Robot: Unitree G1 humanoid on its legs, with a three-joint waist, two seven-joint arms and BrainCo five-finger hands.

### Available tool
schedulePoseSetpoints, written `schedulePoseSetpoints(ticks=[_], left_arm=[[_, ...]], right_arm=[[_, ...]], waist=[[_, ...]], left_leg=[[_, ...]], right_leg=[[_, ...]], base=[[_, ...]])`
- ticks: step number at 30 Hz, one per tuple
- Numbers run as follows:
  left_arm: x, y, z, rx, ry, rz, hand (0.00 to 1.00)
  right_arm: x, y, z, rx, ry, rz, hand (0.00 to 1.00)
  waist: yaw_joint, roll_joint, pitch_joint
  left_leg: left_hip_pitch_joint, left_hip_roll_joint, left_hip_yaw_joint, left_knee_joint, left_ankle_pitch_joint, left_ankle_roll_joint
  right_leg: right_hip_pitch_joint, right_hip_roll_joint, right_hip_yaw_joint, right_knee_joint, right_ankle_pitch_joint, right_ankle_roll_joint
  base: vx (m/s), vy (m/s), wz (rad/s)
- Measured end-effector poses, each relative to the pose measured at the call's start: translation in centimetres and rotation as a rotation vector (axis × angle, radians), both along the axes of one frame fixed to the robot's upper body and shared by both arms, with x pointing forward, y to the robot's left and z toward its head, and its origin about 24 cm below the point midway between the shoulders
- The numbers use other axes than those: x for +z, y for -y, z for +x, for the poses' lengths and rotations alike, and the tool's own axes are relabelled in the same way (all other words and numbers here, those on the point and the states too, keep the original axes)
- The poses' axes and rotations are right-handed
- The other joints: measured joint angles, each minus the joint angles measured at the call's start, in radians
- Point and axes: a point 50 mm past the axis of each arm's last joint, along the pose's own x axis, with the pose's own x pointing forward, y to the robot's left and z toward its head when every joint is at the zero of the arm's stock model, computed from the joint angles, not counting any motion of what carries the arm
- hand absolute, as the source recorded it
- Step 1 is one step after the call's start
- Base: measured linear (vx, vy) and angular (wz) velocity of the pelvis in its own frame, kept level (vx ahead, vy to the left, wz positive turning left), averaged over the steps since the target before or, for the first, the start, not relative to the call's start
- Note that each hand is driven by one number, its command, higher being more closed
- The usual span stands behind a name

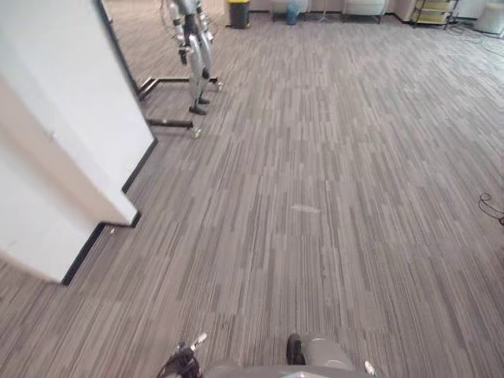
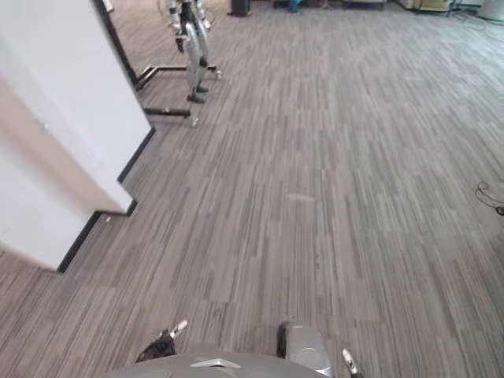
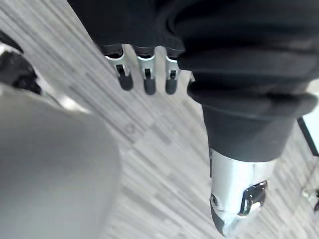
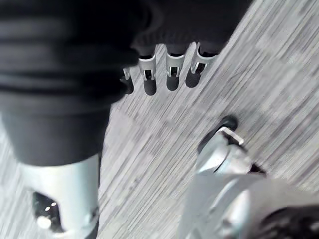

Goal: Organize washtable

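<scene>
Two hands hang over the grey carpet (image 1: 315, 197). The left hand (image 3: 145, 74) and the right hand (image 4: 149, 74) both have loose, spread fingers and hold nothing. A white wall (image 1: 71, 118) stands at 9 o'clock, a silver machine (image 1: 195, 55) at 11 o'clock and a yellow bin (image 1: 239, 12) at 12 o'clock. I cannot tell where the washtable is.

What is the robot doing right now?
Nothing is being handled yet. The robot's left hand and right hand hang open, holding nothing, above the grey carpet. A white wall stands on its left, with another robot on a stand farther off. The tidying has not begun.
</scene>
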Motion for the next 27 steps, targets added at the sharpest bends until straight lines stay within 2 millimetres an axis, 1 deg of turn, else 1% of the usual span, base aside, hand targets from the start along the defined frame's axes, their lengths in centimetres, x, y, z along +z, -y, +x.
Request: schedulePoseSetpoints(ticks=[1,3,4,5,6,7,8,9,10,11,12,13,14,15,16,17,18,19,20,21,22,23,24,25,26,27], left_arm=[[0.1,-0.7,-0.3,-0.026,-0.01,0.015,0.0],[0.1,-1.0,-1.1,-0.031,-0.025,0.027,0.0],[0.0,-1.0,-1.3,-0.032,-0.032,0.025,0.0],[-0.2,-0.8,-2.3,-0.019,-0.059,0.016,0.0],[-0.4,-0.3,-3.4,-0.009,-0.087,0.003,0.0],[-0.5,0.0,-4.1,-0.001,-0.112,-0.006,0.0],[-0.7,0.3,-5.7,0.018,-0.167,-0.017,0.0],[-0.8,0.3,-6.0,0.028,-0.179,-0.02,0.0],[-0.7,-0.3,-6.6,0.051,-0.189,-0.008,0.0],[-0.6,-0.4,-7.1,0.068,-0.194,-0.009,0.0],[-0.6,-0.7,-7.0,0.078,-0.19,-0.002,0.0],[-0.5,-0.9,-6.8,0.073,-0.186,0.003,0.0],[-0.4,-1.5,-6.1,0.024,-0.179,0.021,0.0],[-0.4,-1.6,-5.0,-0.011,-0.155,0.026,0.0],[-0.3,-1.5,-4.4,-0.021,-0.138,0.027,0.0],[-0.2,-1.4,-3.1,-0.029,-0.098,0.03,0.0],[-0.2,-1.4,-2.4,-0.035,-0.08,0.032,0.0],[-0.1,-1.1,-1.4,-0.046,-0.055,0.03,0.0],[-0.1,-0.9,-0.9,-0.053,-0.047,0.023,0.0],[-0.1,-0.8,-0.9,-0.056,-0.045,0.021,0.0],[0.0,-0.6,0.0,-0.056,-0.019,0.019,0.0],[0.1,-0.5,0.4,-0.043,-0.008,0.015,0.0],[0.1,-0.5,0.5,-0.041,-0.006,0.013,0.0],[0.1,-0.3,0.5,-0.022,0.003,0.008,0.0],[0.1,-0.2,0.4,0.015,0.007,0.001,0.0],[0.1,-0.2,0.3,0.029,0.009,-0.001,0.0]], right_arm=[[0.1,-0.6,1.9,0.061,0.034,0.005,0.0],[0.4,-0.2,3.3,0.09,0.071,-0.019,0.0],[0.7,0.0,4.7,0.084,0.117,-0.031,0.0],[0.9,0.0,5.2,0.063,0.136,-0.033,0.0],[1.1,0.3,5.8,0.07,0.15,-0.05,0.0],[1.1,0.4,5.7,0.074,0.147,-0.058,0.0],[0.9,0.2,5.1,0.102,0.129,-0.061,0.0],[0.9,0.1,4.8,0.108,0.12,-0.059,0.0],[0.5,-0.6,3.7,0.114,0.091,-0.037,0.0],[0.2,-1.0,2.9,0.112,0.071,-0.02,0.0],[0.1,-1.4,2.7,0.108,0.069,-0.006,0.0],[0.0,-1.6,2.4,0.102,0.059,0.006,0.0],[-0.2,-1.9,1.4,0.075,0.03,0.026,0.0],[-0.3,-1.9,0.5,0.07,0.014,0.029,0.0],[-0.3,-1.9,0.3,0.07,0.01,0.032,0.0],[-0.3,-2.0,0.3,0.071,0.013,0.041,0.0],[-0.3,-2.0,0.4,0.066,0.015,0.042,0.0],[-0.3,-1.8,0.2,0.038,0.016,0.039,0.0],[-0.3,-1.7,-0.1,0.019,0.011,0.039,0.0],[-0.4,-1.8,-0.4,0.014,0.005,0.04,0.0],[-0.4,-2.0,-0.7,0.022,0.002,0.041,0.0],[-0.4,-2.1,-1.2,0.021,-0.012,0.042,0.0],[-0.4,-2.1,-1.5,0.022,-0.019,0.043,0.0],[-0.5,-2.1,-1.8,0.027,-0.032,0.045,0.0],[-0.5,-2.3,-1.9,0.068,-0.044,0.045,0.0],[-0.5,-2.3,-1.9,0.1,-0.051,0.043,0.0]], waist=[[0.015,-0.036,0.021],[0.031,-0.042,0.005],[0.03,-0.047,0.008],[0.033,-0.042,0.004],[0.031,-0.026,0.003],[0.032,-0.018,-0.002],[0.042,-0.019,-0.009],[0.049,-0.032,-0.015],[0.063,-0.058,-0.055],[0.069,-0.081,-0.076],[0.059,-0.093,-0.07],[0.049,-0.098,-0.066],[0.04,-0.103,-0.057],[0.031,-0.089,-0.053],[0.024,-0.088,-0.054],[0.026,-0.08,-0.053],[0.028,-0.075,-0.048],[0.028,-0.065,-0.039],[0.024,-0.054,-0.024],[0.02,-0.05,-0.026],[0.025,-0.05,-0.026],[0.026,-0.052,-0.026],[0.025,-0.051,-0.026],[0.025,-0.049,-0.026],[0.026,-0.05,-0.026],[0.025,-0.051,-0.026]], left_leg=[[-0.062,-0.006,0.084,-0.116,-0.092,0.015],[-0.147,-0.022,0.098,-0.258,-0.123,0.019],[-0.184,-0.049,0.064,-0.474,-0.123,0.01],[-0.164,-0.061,0.043,-0.753,-0.096,-0.013],[-0.148,-0.062,0.006,-1.023,-0.049,-0.024],[-0.15,-0.061,-0.008,-1.096,-0.037,-0.029],[-0.167,-0.068,-0.01,-1.103,0.029,-0.054],[-0.175,-0.084,0.002,-1.062,0.069,-0.052],[-0.198,-0.136,0.02,-0.985,0.103,-0.04],[-0.204,-0.166,0.032,-0.937,0.103,-0.036],[-0.189,-0.195,0.052,-0.869,0.06,0.018],[-0.167,-0.209,0.059,-0.848,0.033,0.035],[-0.104,-0.226,0.067,-0.837,-0.009,0.061],[-0.049,-0.234,0.057,-0.844,-0.03,0.081],[-0.025,-0.235,0.055,-0.863,-0.034,0.086],[0.036,-0.229,0.055,-0.925,-0.036,0.089],[0.068,-0.224,0.056,-0.96,-0.035,0.089],[0.129,-0.211,0.06,-1.009,-0.038,0.094],[0.194,-0.194,0.06,-1.047,-0.052,0.106],[0.209,-0.186,0.062,-1.061,-0.064,0.103],[0.23,-0.179,0.066,-1.068,-0.093,0.1],[0.239,-0.172,0.067,-1.069,-0.114,0.088],[0.241,-0.166,0.067,-1.068,-0.124,0.085],[0.255,-0.153,0.067,-1.065,-0.146,0.071],[0.278,-0.137,0.067,-1.06,-0.176,0.053],[0.292,-0.127,0.066,-1.056,-0.194,0.043]], right_leg=[[0.121,-0.008,0.041,-0.082,-0.003,-0.002],[0.138,-0.02,0.067,-0.11,-0.045,0.006],[0.156,-0.027,0.078,-0.112,-0.07,0.017],[0.165,-0.03,0.094,-0.111,-0.093,0.029],[0.189,-0.03,0.111,-0.108,-0.13,0.044],[0.201,-0.03,0.119,-0.104,-0.152,0.051],[0.232,-0.053,0.143,-0.075,-0.221,0.072],[0.248,-0.073,0.153,-0.075,-0.244,0.078],[0.266,-0.127,0.17,-0.083,-0.275,0.089],[0.248,-0.152,0.199,-0.008,-0.273,0.102],[0.19,-0.177,0.235,0.19,-0.234,0.107],[0.166,-0.186,0.243,0.29,-0.181,0.108],[0.125,-0.197,0.256,0.457,-0.033,0.128],[0.095,-0.206,0.246,0.577,0.031,0.139],[0.067,-0.206,0.232,0.614,0.024,0.133],[0.01,-0.204,0.211,0.635,0.006,0.111],[-0.005,-0.203,0.197,0.616,-0.01,0.109],[-0.034,-0.201,0.159,0.545,-0.045,0.116],[-0.03,-0.201,0.103,0.433,-0.069,0.125],[-0.033,-0.201,0.072,0.371,-0.072,0.126],[-0.057,-0.208,0.031,0.24,-0.066,0.136],[-0.076,-0.207,0.02,0.086,-0.044,0.154],[-0.082,-0.206,0.018,0.009,-0.024,0.154],[-0.092,-0.205,0.017,-0.118,0.024,0.148],[-0.1,-0.202,0.024,-0.198,0.067,0.146],[-0.101,-0.202,0.029,-0.225,0.083,0.148]], base=[[0.07,-0.053,-0.43],[0.05,-0.022,-0.5],[0.32,0.05,-0.39],[0.52,0.146,-0.38],[0.49,0.173,-0.34],[0.71,0.297,-0.41],[0.63,0.274,-0.34],[0.8,0.356,-0.45],[0.71,0.238,-0.45],[0.8,0.292,-0.5],[0.6,0.212,-0.27],[0.54,0.244,0.01],[0.45,0.187,0.24],[0.37,0.141,0.25],[0.24,0.066,0.11],[0.09,0.004,-0.05],[0.05,-0.029,-0.28],[-0.04,-0.07,-0.32],[-0.09,-0.081,-0.3],[-0.1,-0.079,-0.21],[0.03,-0.089,-0.15],[0.13,-0.096,-0.08],[0.31,-0.146,0.01],[0.38,-0.187,0.0],[0.41,-0.219,-0.02],[0.47,-0.278,-0.03]])
